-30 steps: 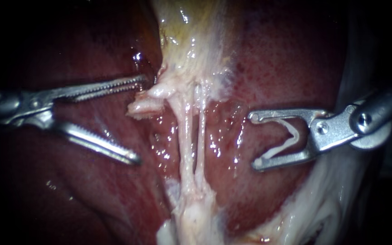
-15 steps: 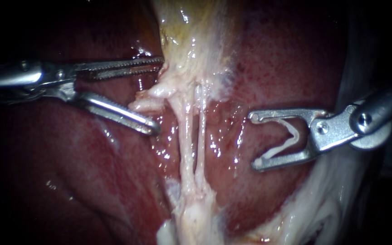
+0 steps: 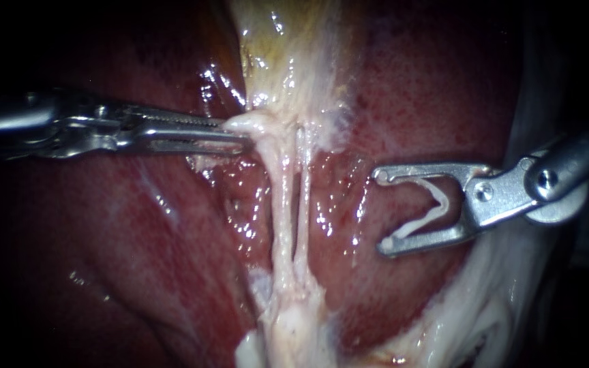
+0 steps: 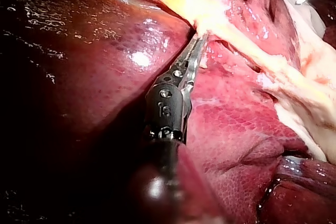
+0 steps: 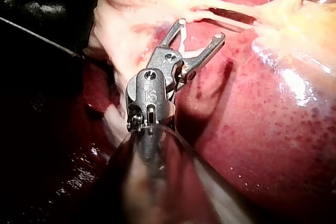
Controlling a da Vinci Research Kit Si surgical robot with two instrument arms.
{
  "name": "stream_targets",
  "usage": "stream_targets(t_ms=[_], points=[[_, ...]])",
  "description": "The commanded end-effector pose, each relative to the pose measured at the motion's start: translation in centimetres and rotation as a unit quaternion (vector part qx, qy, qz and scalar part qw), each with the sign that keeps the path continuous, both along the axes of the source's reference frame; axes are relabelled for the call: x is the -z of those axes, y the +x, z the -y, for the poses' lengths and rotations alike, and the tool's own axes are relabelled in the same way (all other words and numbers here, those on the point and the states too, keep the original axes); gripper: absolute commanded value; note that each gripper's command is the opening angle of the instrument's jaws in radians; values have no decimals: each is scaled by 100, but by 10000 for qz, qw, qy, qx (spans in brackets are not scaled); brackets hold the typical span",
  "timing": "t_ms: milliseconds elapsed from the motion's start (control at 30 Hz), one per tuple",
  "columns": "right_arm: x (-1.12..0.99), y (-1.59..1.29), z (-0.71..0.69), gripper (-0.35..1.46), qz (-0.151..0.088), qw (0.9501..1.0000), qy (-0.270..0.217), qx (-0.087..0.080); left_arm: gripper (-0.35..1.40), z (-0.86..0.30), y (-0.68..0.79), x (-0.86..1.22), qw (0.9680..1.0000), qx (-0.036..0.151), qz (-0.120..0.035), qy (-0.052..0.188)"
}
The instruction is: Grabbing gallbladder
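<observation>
At the gallbladder's (image 3: pixel 288 68) pale lower end, against the liver (image 3: pixel 410 88), the left instrument's (image 3: pixel 240 133) pincer is clamped on its edge — almost closed. Well apart, the right instrument's (image 3: pixel 383 210) wide-spread pincer holds a white clip (image 3: pixel 425 219).

Gallbladder (image 3: pixel 288 48) cut off by the endoscope view's top edge. Left instrument (image 3: pixel 234 134) shaft cut off at the left edge, right instrument (image 3: pixel 384 210) shaft lost in dark. Both wrist views: near shafts blurred.

Your left instrument (image 3: pixel 236 133): shaft in from 9 o'clock, jaws pointing 3, clamped on gallbladder (image 3: pixel 288 61). Your right instrument (image 3: pixel 383 211): shaft from 2 o'clock, jaws pointing 9, spread, clip (image 3: pixel 438 208) touching both.
</observation>
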State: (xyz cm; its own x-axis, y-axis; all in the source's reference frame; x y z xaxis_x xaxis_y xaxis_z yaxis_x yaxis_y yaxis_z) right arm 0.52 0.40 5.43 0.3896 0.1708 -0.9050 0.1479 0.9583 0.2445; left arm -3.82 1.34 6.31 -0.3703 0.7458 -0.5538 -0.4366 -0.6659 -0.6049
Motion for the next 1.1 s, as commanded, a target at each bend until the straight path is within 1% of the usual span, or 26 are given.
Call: stream_targets(t_ms=[33, 100, 200, 300, 367, 467, 500, 600, 700, 1100], points=[[0, 0, 0, 50, 1, 10000, 0, 0, -35, -1, 1, 4, 10000, 19, -1, 23], [0, 0, 0, 50, 1, 10000, 0, -1, -35, -2, 4, 11, 10000, 47, -1, 66], [0, 0, 0, 50, 1, 10000, 0, 0, -35, -10, 10, 30, 9999, 73, 0, 115], [0, 0, 0, 50, 0, 10000, 0, 0, -35, -25, 20, 53, 9998, 151, -33, 157], [0, 0, 0, 50, 0, 10000, 0, 0, -35, -38, 30, 68, 9995, 262, 10, 170], [0, 0, 0, 50, 0, 10000, 0, 1, -35, -51, 43, 82, 9989, 406, 47, 228], [0, 0, 0, 50, 0, 10000, 0, 1, -35, -53, 46, 84, 9988, 434, 32, 236], [0, 0, 0, 50, 0, 10000, 0, 0, -35, -53, 52, 85, 9985, 499, -23, 214], [0, 0, 0, 50, 0, 10000, 0, 0, -35, -52, 53, 85, 9982, 557, -62, 206], [0, 0, 0, 50, 0, 10000, 0, 0, -35, -52, 52, 85, 9983, 541, -58, 200]])
